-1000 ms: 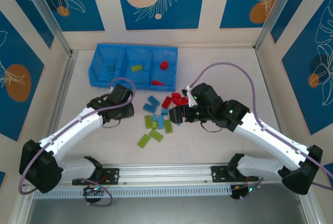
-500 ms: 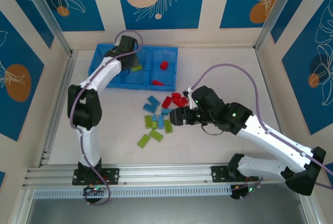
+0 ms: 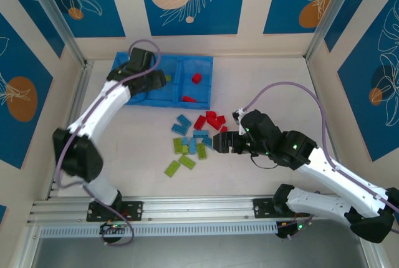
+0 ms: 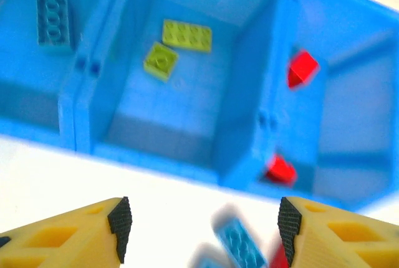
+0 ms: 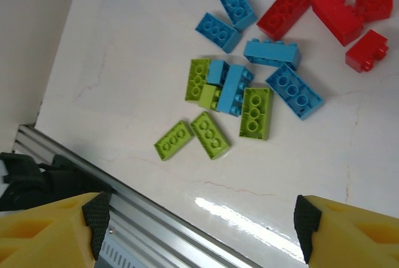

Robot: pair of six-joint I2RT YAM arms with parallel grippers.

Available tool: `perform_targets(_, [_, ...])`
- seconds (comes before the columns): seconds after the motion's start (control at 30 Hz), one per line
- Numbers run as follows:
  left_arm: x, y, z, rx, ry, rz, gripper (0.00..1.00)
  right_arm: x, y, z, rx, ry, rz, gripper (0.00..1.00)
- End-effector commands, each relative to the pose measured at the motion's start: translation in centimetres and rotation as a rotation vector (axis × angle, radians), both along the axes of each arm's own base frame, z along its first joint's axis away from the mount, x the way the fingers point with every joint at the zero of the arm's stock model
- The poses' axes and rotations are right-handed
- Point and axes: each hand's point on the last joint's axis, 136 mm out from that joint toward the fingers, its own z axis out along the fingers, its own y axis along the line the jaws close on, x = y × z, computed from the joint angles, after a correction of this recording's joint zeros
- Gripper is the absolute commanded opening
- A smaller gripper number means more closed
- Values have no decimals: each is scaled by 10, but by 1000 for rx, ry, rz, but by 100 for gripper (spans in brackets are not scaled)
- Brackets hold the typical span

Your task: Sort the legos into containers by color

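The tray sits by the far left corner of the counter. Its cells already show the rule: one blue brick in the left cell, two greens in the middle and two reds in the right. The left claw hangs at the tray's near side, facing the middle cell, which would fit a green drop-off. Its fingers stand well apart with nothing between them, so it is released and empty. That is not its full spread.

The unsorted legos lie in a loose pile near the counter's middle, toward the near edge. The blues and greens are bunched and touching, with a red cluster just beside them on the far side. The right claw hovers at the pile's right side, placed so its camera takes in the whole heap, likely to choose a pick. Its fingers are spread wide, touching no brick and grasping nothing.

Most of the sorting looks undone: five bricks are in the tray and the bulk is on the counter. The touching blues and greens look hard to grab singly. The outlying greens at the pile's near edge look like easier picks.
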Motion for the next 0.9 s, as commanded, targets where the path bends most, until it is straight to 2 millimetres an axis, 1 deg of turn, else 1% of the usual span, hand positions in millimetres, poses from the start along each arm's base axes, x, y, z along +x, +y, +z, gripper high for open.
perform_targets(0.0, [-52,-32,-25,-28,69,-108,65,9,-2,-6,-6,-2,-47,80])
perform_targets(0.03, [-65,-40,-34,-22,89,-146,65,12,0,-6,-6,-4,-49,80])
perform_targets(0.1, [-82,-51,-56,13,135,-217,67,15,2,-7,-14,2,-47,81])
perform_targets(0.17, [-92,-65,-76,63,173,-322,71,16,5,-9,-21,10,-42,81])
perform_targets(0.2, [-94,-70,-88,90,201,-368,77,17,6,-10,-23,15,-41,81])
perform_targets(0.27, [-95,-78,-106,131,233,-459,93,17,9,-12,-24,28,-37,81])
perform_targets(0.3, [-94,-78,-116,159,249,-489,100,17,10,-12,-23,34,-34,81])
perform_targets(0.43, [-84,-78,-142,260,287,-547,100,14,7,-17,-30,54,-41,81])
perform_targets(0.6, [-82,-87,-167,266,346,-607,100,11,0,-18,-36,56,-59,81])
perform_targets(0.73, [-78,-90,-183,279,372,-613,100,11,-1,-17,-30,54,-64,81])
perform_targets(0.8, [-75,-88,-191,299,379,-605,99,11,-1,-17,-29,57,-63,81])
perform_targets(0.87, [-70,-85,-196,326,379,-592,96,10,0,-17,-27,58,-62,81])
